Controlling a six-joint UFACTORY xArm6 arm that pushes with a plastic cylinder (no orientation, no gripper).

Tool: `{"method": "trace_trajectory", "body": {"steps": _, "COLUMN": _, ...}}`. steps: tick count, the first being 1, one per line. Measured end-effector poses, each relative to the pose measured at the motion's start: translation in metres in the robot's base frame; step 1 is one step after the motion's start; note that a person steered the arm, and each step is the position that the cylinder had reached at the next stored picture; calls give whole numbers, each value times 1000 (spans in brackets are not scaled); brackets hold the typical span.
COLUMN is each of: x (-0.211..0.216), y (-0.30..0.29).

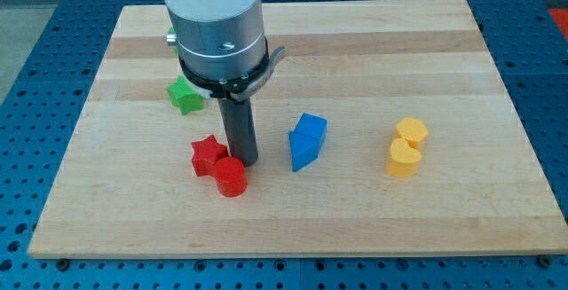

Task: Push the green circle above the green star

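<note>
My tip (pixel 241 160), touching no task block, stands below-right of the green star (pixel 184 95); the green circle (pixel 170 35) shows only as a sliver above the star, behind the arm.

I see a wood board (pixel 373 50). On it sit a green star (pixel 184 95), red star (pixel 208 154), red circle (pixel 231 176), two blue blocks (pixel 307 140) and two yellow blocks (pixel 406 147).

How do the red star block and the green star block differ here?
The red star block is red, the green star block green. The red star touches a red round block; the green star touches no other block. My tip is right beside the red star, well below the green one. Both are star-shaped and lie flat on the wooden board.
</note>
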State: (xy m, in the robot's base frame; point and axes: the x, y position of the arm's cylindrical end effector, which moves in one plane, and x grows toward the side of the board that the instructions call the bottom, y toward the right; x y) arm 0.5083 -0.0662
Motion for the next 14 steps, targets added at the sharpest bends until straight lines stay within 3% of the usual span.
{"method": "trace_trajectory", "body": {"steps": 1, "x": -5, "y": 0}}
{"method": "trace_trajectory", "body": {"steps": 2, "x": -56, "y": -2}}
{"method": "trace_trajectory", "body": {"steps": 4, "x": -206, "y": -16}}
{"method": "trace_trajectory", "body": {"steps": 5, "x": -248, "y": -45}}
{"method": "trace_trajectory", "body": {"steps": 10, "x": -276, "y": -115}}
{"method": "trace_trajectory", "body": {"steps": 11, "x": -235, "y": -115}}
{"method": "trace_trajectory", "body": {"steps": 14, "x": -203, "y": -115}}
